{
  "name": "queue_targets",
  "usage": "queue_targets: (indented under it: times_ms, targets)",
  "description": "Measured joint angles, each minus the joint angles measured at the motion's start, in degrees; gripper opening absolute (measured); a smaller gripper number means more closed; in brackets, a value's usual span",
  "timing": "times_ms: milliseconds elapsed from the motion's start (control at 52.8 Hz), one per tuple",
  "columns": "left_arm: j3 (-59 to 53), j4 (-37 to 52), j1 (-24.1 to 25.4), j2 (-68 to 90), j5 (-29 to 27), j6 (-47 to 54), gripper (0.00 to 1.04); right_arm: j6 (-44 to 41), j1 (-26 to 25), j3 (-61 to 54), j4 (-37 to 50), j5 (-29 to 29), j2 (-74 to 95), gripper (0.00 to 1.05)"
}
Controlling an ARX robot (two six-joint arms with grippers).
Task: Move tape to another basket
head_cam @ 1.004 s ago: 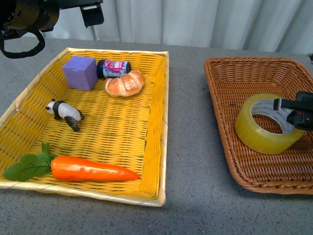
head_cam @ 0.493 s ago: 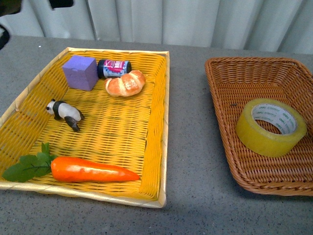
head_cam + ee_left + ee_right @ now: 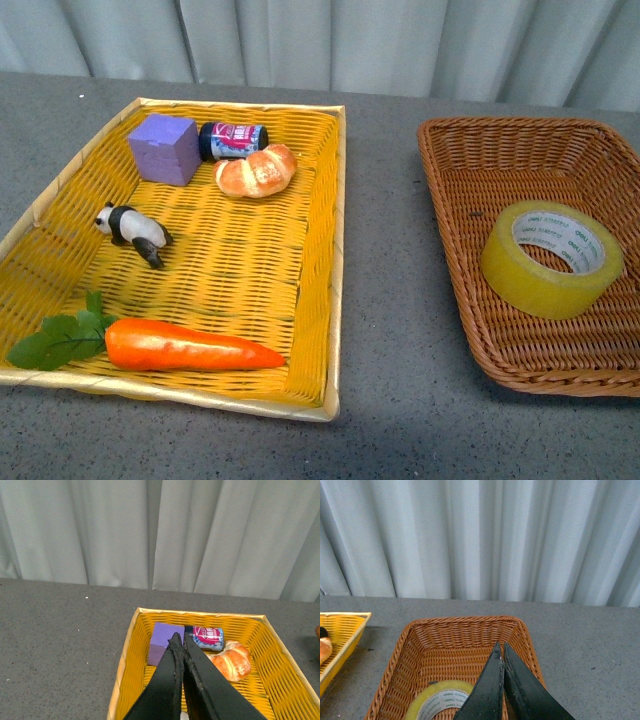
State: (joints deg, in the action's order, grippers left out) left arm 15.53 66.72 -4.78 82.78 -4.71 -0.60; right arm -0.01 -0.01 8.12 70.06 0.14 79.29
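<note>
The tape (image 3: 551, 258), a wide yellowish roll with a white printed core, lies flat inside the brown wicker basket (image 3: 470, 135) on the right of the front view. The right wrist view looks down on the same roll (image 3: 439, 702) and basket (image 3: 462, 622). My right gripper (image 3: 500, 646) is shut and empty, held above the basket and clear of the roll. My left gripper (image 3: 179, 636) is shut on nothing, raised and drawn back from the far end of the yellow tray. Neither arm appears in the front view.
A yellow woven tray (image 3: 335, 230) on the left holds a purple cube (image 3: 163, 147), a small can (image 3: 232, 139), a croissant (image 3: 256, 169), a toy panda (image 3: 133, 230) and a carrot (image 3: 180, 346). Grey tabletop (image 3: 385, 260) separates the two baskets. A pale curtain hangs behind.
A second ago my right gripper was at the tape in the basket and the left arm showed at top left. Both have since withdrawn out of the front view. The tape stays in the basket.
</note>
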Motion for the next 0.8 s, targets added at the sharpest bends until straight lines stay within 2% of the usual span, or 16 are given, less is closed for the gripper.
queue_targets:
  times_ms: [76, 171, 227, 341, 796]
  targets:
    - [-2.19, -0.85, 0.42, -3.39, 0.59, 0.07, 0.04, 0.0, 0.0, -1.36, -2.75, -0.02, -4.11, 0.01]
    - [-4.68, -2.47, 1.01, -6.99, 1.03, 0.13, 0.04, 0.0, 0.0, -1.95, -10.14, -0.02, -11.28, 0.01]
    - [-5.97, -3.56, 2.71, -9.14, 3.89, 0.17, 0.04, 0.0, 0.0, -2.58, -12.11, -0.02, -14.6, 0.01]
    - [-8.7, -6.71, 4.63, -15.32, 4.33, 0.17, 0.04, 0.0, 0.0, -4.44, -16.5, -0.02, -21.18, 0.01]
    - [-14.32, -24.65, 4.66, -38.88, 4.59, 0.17, 0.04, 0.0, 0.0, -7.69, -35.5, -0.04, -43.91, 0.01]
